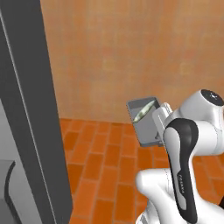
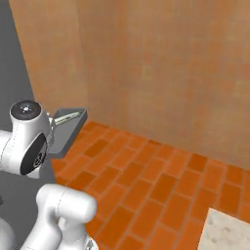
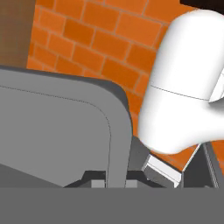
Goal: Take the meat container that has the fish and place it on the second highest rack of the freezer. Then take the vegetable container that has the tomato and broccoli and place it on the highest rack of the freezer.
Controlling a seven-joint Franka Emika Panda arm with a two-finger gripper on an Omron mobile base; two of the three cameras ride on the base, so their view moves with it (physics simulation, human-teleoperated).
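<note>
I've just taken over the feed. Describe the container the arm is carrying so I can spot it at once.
Start at the orange wall above the brick floor, then follow the white arm to its gripper. Clamped there, off the floor, is a grey rectangular tray. The slim silvery fish lying inside marks it out.

One grey meat container (image 1: pixel 145 123), seen also from the right base camera and close up from the hand camera. One fish (image 1: pixel 145 110) lying inside it, slim and silvery-white. One end effector (image 3: pixel 114 180), clamped on the container's rim. One tall grey freezer (image 1: pixel 30 109) panel at the left. One pale speckled bench (image 2: pixel 228 232) corner at the lower right of the right base camera. One brick-tiled floor (image 2: pixel 146 180). One orange-tan wall (image 1: pixel 131 52) behind.
</note>
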